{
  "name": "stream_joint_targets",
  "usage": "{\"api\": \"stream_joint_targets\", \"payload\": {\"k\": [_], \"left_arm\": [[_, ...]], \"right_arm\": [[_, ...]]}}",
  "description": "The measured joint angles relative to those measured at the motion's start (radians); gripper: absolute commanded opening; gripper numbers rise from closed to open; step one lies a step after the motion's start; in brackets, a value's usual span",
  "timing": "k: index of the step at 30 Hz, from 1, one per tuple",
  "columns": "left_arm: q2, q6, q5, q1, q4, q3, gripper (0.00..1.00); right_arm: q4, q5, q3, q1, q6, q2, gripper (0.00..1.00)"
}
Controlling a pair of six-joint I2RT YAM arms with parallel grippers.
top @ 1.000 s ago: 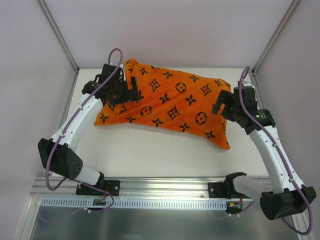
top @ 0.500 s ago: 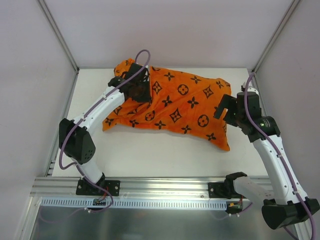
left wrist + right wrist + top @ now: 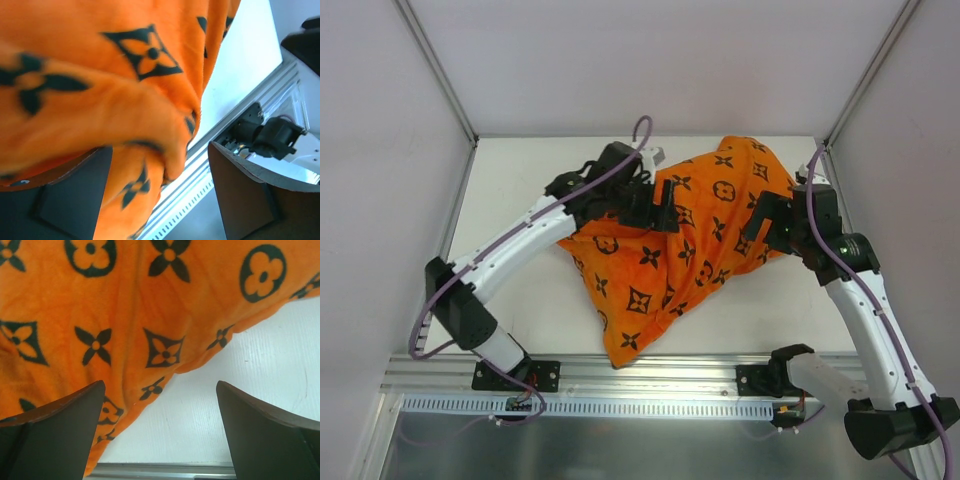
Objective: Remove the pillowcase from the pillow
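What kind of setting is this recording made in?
Probably a lab robot cell, not a home: plain white walls in metal framing, a bare white table, and left arm and right arm bolted to an aluminium rail.

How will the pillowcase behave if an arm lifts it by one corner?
Probably floppy: the pillowcase lies creased, in slack folds. Likely to drape rather than hold shape: it lies in folds beyond the fingers of the left end effector. Its fuzzy-looking nap should resist slipping.
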Motion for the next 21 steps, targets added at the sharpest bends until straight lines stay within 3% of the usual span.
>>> {"api": "stream_joint_targets", "payload": {"k": [5,9,12,15,16,17,18,21], "left_arm": [[-0.220,-0.037,0.000,0.130,0.018,-0.137,0.70],[-0.357,-0.091,-0.037,0.192,0.016,-0.251,0.83],[-0.381,-0.130,-0.039,0.188,0.019,-0.317,0.84],[-0.359,-0.170,-0.042,0.187,0.023,-0.393,0.68],[-0.348,-0.179,-0.045,0.187,0.024,-0.416,0.51],[-0.336,-0.195,-0.053,0.187,0.022,-0.439,0.42],[-0.324,-0.203,-0.066,0.188,0.020,-0.460,0.26],[-0.308,-0.219,-0.088,0.188,0.017,-0.483,0.00]], "right_arm": [[0.015,-0.053,0.010,0.082,-0.040,0.002,0.98],[0.016,-0.036,0.100,0.272,-0.084,0.084,0.98],[0.019,0.003,0.196,0.418,-0.115,0.186,0.99],[0.022,0.043,0.296,0.519,-0.140,0.306,0.99],[0.021,0.050,0.324,0.536,-0.146,0.343,0.98],[0.021,0.055,0.348,0.546,-0.151,0.378,0.97],[0.020,0.059,0.374,0.553,-0.156,0.416,0.96],[0.003,0.072,0.444,0.570,-0.183,0.521,0.91]]}}
